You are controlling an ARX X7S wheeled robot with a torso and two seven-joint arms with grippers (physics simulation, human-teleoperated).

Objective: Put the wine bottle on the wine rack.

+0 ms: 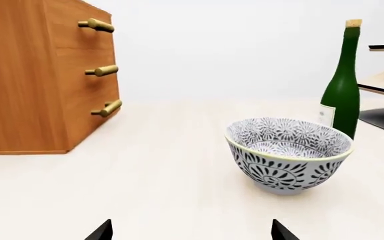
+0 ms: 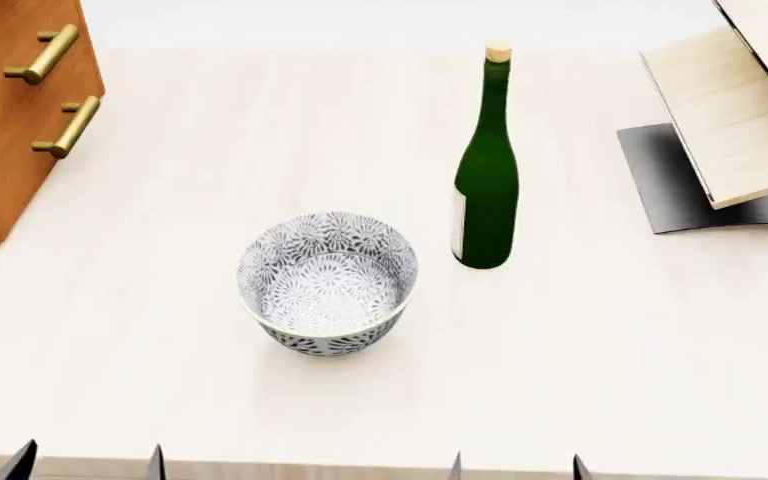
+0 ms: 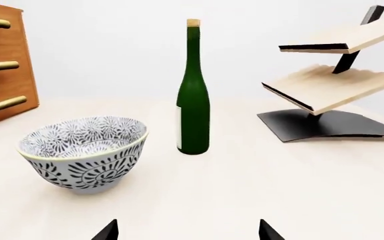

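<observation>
wine bottle (image 2: pixel 487 170) upright near the middle of the table (image 2: pixel 598 340), a little toward the far edge, cork up, untouched and free of any grip; patterned bowl (image 2: pixel 328 283) just beside it on the near left, apart from the glass; wine rack (image 2: pixel 738 110) at the far right corner, slanted light boards in stepped tiers over a curved grey base, no bottle on it; brown drawer cabinet (image 2: pixel 4 110) with brass handles at the far left corner, well apart from the rest

left gripper (image 2: pixel 88 462) and right gripper (image 2: pixel 515 466) low at the near edge, only dark fingertips showing, each pair spread wide with nothing between them; same seen from the wrist views, left gripper (image 1: pixel 192 231) facing the bowl and right gripper (image 3: pixel 188 231) facing bottle and rack, both empty-handed

by the look of it, task at its very start, with the reach not begun and the bottle well apart from both arms; right arm judged the better placed, nearer both bottle and rack; next move likely calling for a reach forward past the bowl's right side, jaws kept wide, closing on the bottle's body below the neck, then a lift and a tilt to match the slanted boards; risks judged: a knock to the tall, slim bottle toppling it, or a brush against the bowl
</observation>
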